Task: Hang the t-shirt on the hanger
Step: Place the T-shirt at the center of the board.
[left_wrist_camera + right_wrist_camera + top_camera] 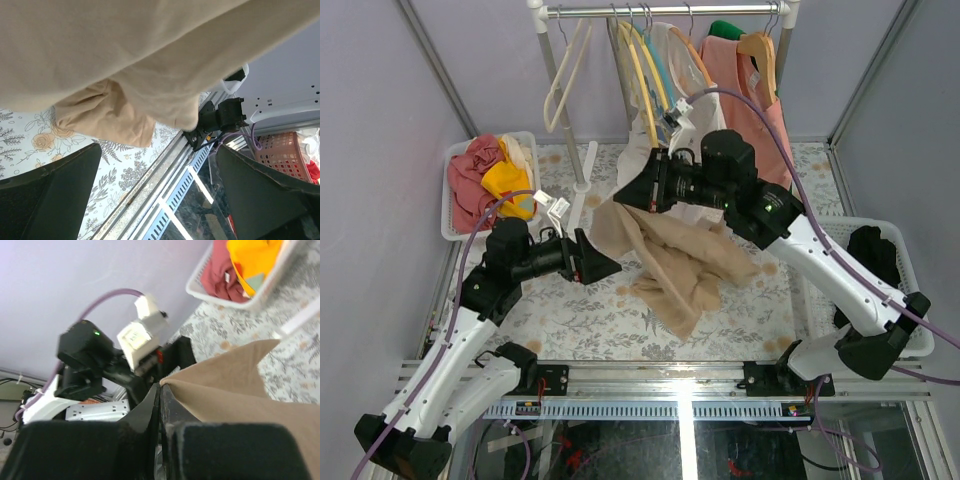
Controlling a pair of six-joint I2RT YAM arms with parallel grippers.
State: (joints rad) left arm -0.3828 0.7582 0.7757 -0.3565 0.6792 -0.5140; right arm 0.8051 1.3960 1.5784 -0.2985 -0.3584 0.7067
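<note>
Top external view is showing the right gripper point(623, 197) pinching one edge of the t-shirt point(680, 265) and holding it up off the desk point(570, 320), with the rest trailing down in a crumpled heap. In the right wrist view its jaws are pressing flat together on a folded point of the tan cloth point(240, 390). The left gripper point(602, 265) is standing wide, gripping nothing, with the fabric point(150, 60) hanging just over its fingers. What looks like the hanger point(658, 65) is hanging on the rail point(660, 10), well apart from the shirt. The likeliest trouble: that thin pinch is risking a slip as the weight drags, and the left gripper may be closing on bunched layers rather than one edge.
</note>
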